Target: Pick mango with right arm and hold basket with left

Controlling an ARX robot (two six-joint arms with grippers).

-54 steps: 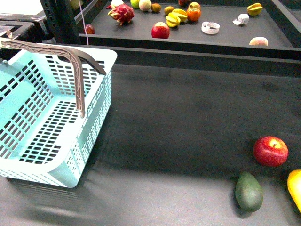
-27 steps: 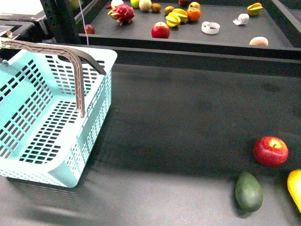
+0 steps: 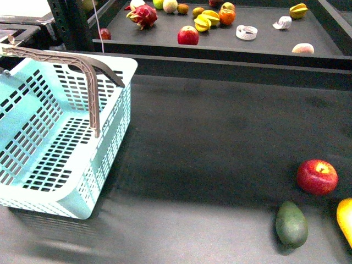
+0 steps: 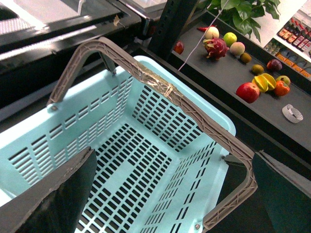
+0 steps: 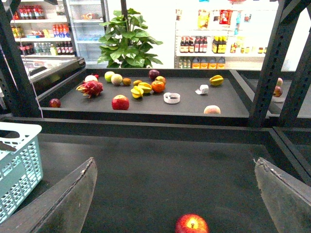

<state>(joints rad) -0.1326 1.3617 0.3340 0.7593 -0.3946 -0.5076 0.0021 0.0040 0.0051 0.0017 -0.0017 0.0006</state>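
Observation:
The mango (image 3: pixel 346 220) lies at the far right edge of the front view, cut off by the frame, beside a dark green fruit (image 3: pixel 291 224) and a red apple (image 3: pixel 317 177). The turquoise basket (image 3: pixel 110 137) stands at the left with its brown handles (image 3: pixel 91 82) raised. Neither arm shows in the front view. My left gripper (image 4: pixel 174 153) hangs open above the basket's (image 4: pixel 58 131) inside, one handle (image 4: pixel 160 82) arching beneath it. My right gripper (image 5: pixel 175 160) is open over the dark belt, the apple (image 5: pixel 192 224) just beyond it. The right wrist view does not show the mango.
A raised back shelf (image 3: pixel 220 47) holds several fruits, among them a dragon fruit (image 3: pixel 143 15) and another apple (image 3: pixel 187 36). A black upright post (image 3: pixel 69 22) stands behind the basket. Dark belt surface (image 3: pixel 209 137) stretches between the basket and the fruits.

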